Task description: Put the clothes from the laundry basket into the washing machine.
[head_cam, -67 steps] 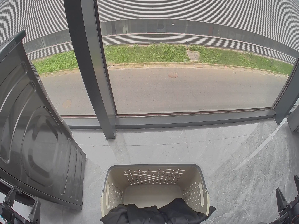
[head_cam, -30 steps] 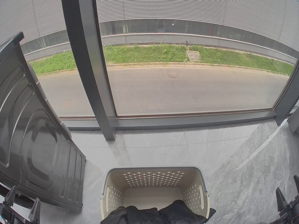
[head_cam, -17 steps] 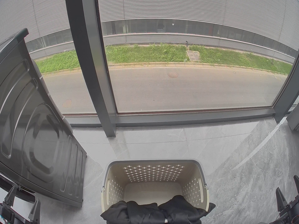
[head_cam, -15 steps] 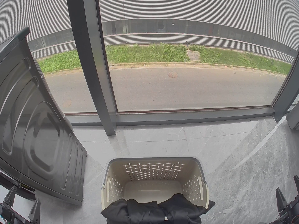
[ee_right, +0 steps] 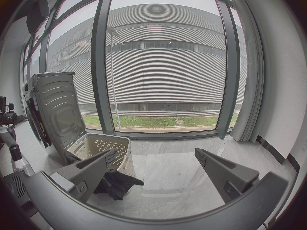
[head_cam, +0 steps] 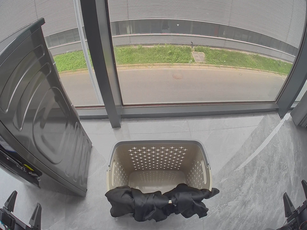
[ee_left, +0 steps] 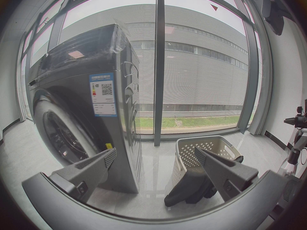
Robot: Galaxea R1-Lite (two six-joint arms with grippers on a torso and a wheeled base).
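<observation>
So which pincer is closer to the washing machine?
The left pincer, low beside the dark washing machine; the right pincer is on the other side of the laundry basket.

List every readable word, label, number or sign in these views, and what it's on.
No text reads clearly.
Blue-bordered sticker on the washing machine front: a QR code and lines of print, too small to read.
Small yellow sticker lower on the same front: too small to read.
Red triangle mark high on the window: a sign, no words.
Laundry basket and clothes: no print seen.
</observation>
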